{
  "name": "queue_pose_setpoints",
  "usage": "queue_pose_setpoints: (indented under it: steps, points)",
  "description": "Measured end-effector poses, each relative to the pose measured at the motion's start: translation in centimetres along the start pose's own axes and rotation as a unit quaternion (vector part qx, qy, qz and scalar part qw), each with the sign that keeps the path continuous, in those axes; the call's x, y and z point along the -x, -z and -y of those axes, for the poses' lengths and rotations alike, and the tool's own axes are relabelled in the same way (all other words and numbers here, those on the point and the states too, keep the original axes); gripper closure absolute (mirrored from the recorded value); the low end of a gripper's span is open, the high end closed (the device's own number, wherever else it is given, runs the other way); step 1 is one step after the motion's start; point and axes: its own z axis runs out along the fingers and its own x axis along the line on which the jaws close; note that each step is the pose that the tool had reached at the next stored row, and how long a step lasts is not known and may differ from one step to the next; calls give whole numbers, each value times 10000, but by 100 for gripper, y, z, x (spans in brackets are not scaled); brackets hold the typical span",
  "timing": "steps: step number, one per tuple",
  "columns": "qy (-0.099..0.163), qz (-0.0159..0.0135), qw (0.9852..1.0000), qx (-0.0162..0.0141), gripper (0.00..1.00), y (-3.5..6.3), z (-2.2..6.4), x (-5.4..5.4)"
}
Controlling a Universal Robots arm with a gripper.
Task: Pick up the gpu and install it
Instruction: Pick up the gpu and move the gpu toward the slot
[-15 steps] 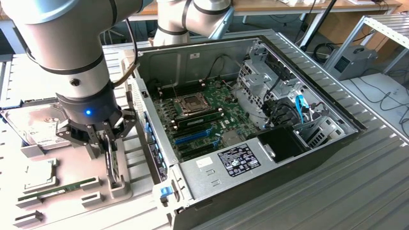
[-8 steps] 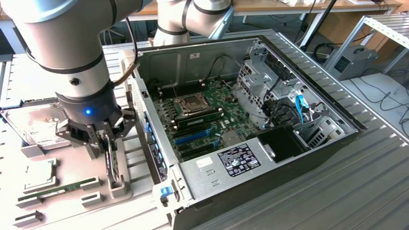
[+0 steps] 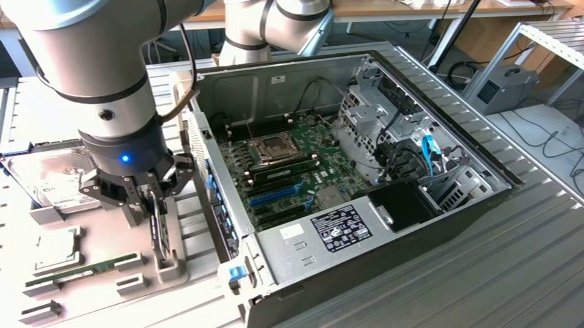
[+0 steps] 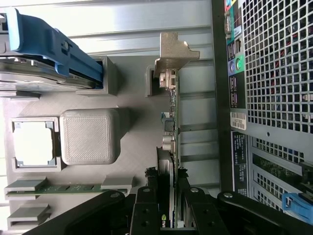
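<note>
The gpu (image 3: 163, 236) is a thin black card standing on edge in a grey holder on the tray, just off the open computer case (image 3: 474, 164) on the exterior view's left. My gripper (image 3: 155, 208) has come down over its upper end, one finger on each side. In the wrist view the gpu (image 4: 169, 127) runs edge-on, with its silver bracket (image 4: 172, 54) at the far end. There my gripper (image 4: 167, 198) has its black fingers (image 4: 146, 203) pressed against both faces of the card. The card still sits in its holder.
The grey tray (image 3: 109, 304) also carries a silver hard drive (image 3: 55, 179), a processor (image 3: 57, 249) and a green memory stick (image 3: 82, 270). Inside the case lies the motherboard (image 3: 301, 147) with a blue slot (image 3: 276, 196). The case's rear wall (image 4: 274, 98) stands close beside the card.
</note>
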Motion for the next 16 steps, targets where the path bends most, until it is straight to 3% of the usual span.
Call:
queue_pose_setpoints:
  steps: [16]
  points:
    - [0, 0, 10000, 0, 74, 41, 0, 1]
